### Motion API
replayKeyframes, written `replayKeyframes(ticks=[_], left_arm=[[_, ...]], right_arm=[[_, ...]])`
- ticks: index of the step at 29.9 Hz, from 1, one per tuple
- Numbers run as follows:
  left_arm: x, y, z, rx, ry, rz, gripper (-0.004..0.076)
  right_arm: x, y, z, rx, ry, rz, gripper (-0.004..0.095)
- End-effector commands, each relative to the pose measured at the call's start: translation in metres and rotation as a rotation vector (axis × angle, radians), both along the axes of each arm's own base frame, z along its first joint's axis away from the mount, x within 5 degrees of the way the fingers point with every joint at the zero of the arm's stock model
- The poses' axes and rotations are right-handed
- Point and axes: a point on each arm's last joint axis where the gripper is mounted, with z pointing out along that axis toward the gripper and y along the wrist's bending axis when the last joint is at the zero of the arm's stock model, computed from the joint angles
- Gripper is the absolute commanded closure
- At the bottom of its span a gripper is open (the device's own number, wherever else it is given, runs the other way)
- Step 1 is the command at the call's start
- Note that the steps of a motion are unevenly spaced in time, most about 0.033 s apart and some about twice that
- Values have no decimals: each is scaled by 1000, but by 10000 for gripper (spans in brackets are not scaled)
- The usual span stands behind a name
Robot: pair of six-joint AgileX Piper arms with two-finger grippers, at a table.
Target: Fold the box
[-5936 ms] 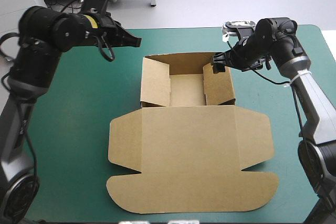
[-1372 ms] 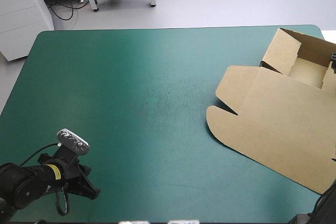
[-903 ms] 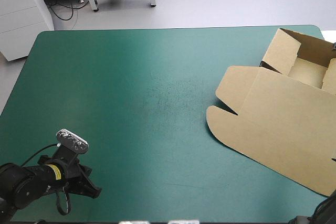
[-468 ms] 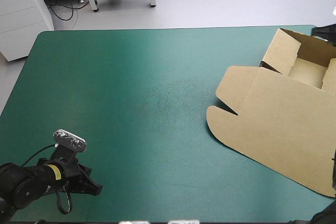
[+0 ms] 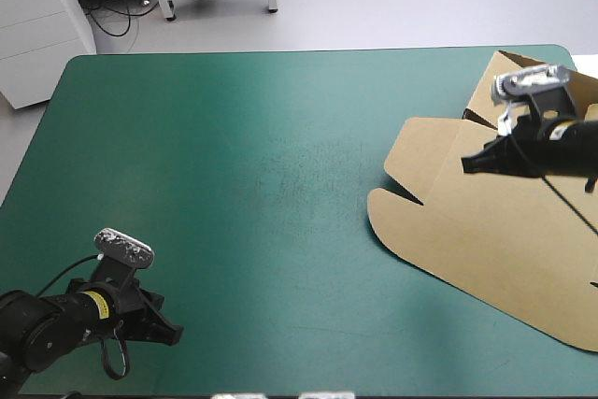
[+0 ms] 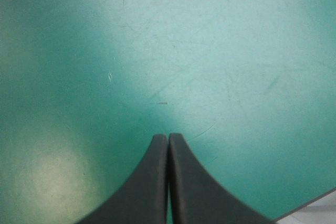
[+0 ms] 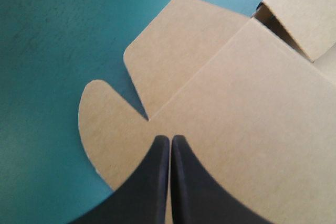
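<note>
The brown box [image 5: 467,221] is laid askew at the right edge of the teal-green cover [image 5: 234,184]; its walls are raised into an open tray toward the far right corner; the lid is spread flat, its rounded flaps turned toward the cover's middle.

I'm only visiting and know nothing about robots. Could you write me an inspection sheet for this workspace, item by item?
Surface: table with a teal-green cover, faint scuffs near the middle.
Job's things: box, brown, at the table's right side; tray walls are raised at its far end, and the lid lies flat.
Clutter: nothing seen.
Grippers: left gripper is shut, over bare cover near the front left corner; right gripper is shut, over the lid, holding nothing.
Cables: a tangle on the floor at the back left, and thin black ones at both grippers.
Surroundings: white drawer cabinet and white metal stand beyond the table's far left edge.
</note>
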Motion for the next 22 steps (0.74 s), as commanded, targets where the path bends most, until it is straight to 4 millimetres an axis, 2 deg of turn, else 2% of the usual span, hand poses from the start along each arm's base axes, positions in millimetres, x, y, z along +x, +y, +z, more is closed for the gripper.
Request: replayKeyframes(ticks=[1, 7, 12, 17, 22], left_arm=[[4, -3, 11, -38, -74, -2, 756], [4, -2, 11, -17, -86, -34, 756], [4, -2, 10, -2, -92, -58, 756], [2, -1, -6, 30, -52, -84, 756], [-1, -1, -30, 37, 8, -83, 756]], right_arm=[[-35, 2, -8, 13, -102, 1, 912], [-84, 1, -49, 14, -87, -7, 912], [-111, 1, -77, 15, -69, -8, 912], [-133, 1, -108, 22, -45, -16, 912], [-145, 0, -139, 23, -37, -26, 912]])
